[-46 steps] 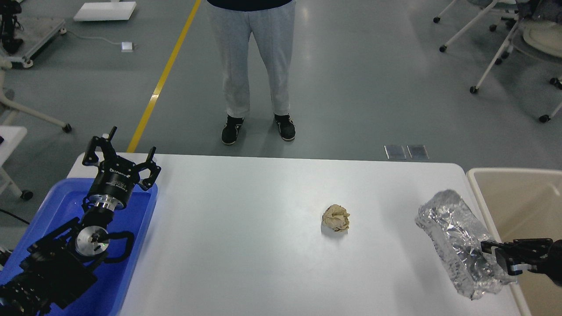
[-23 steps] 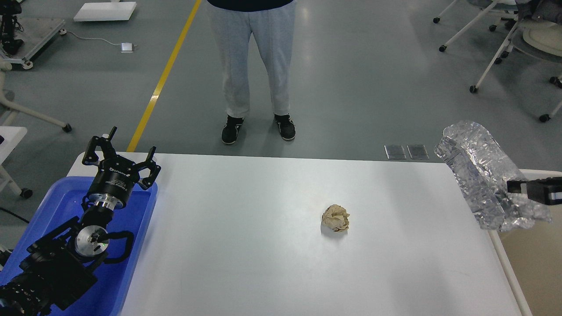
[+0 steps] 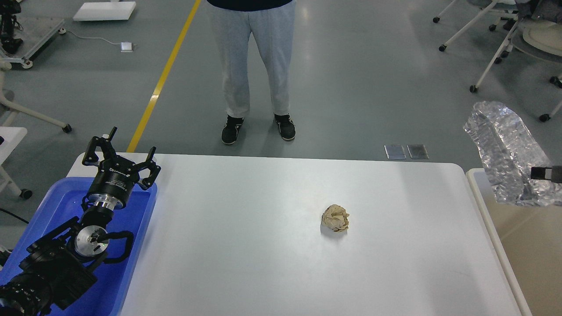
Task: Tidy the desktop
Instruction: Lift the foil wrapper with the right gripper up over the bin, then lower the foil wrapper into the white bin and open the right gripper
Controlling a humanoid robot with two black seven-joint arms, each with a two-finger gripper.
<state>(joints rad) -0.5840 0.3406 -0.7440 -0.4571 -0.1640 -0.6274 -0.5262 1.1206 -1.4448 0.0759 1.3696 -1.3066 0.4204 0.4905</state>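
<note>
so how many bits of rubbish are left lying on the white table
1: a crumpled paper ball right of the middle of the table. The foil bag is off it, held up in the right claw over the beige bin.

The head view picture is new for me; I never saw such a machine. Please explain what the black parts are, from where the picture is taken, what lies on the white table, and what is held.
The camera sits in the robot's head and looks forward and down. The black part at the left is the robot's own left arm; its left gripper, two fingers spread open, holds nothing and hangs over a blue tray. On the white desktop, besides the tray, lies only a crumpled beige paper ball. At the right edge, just the tip of the right gripper shows; it holds a crinkled silver foil bag in the air above a beige bin. The legs behind the table belong to a standing person.
</note>
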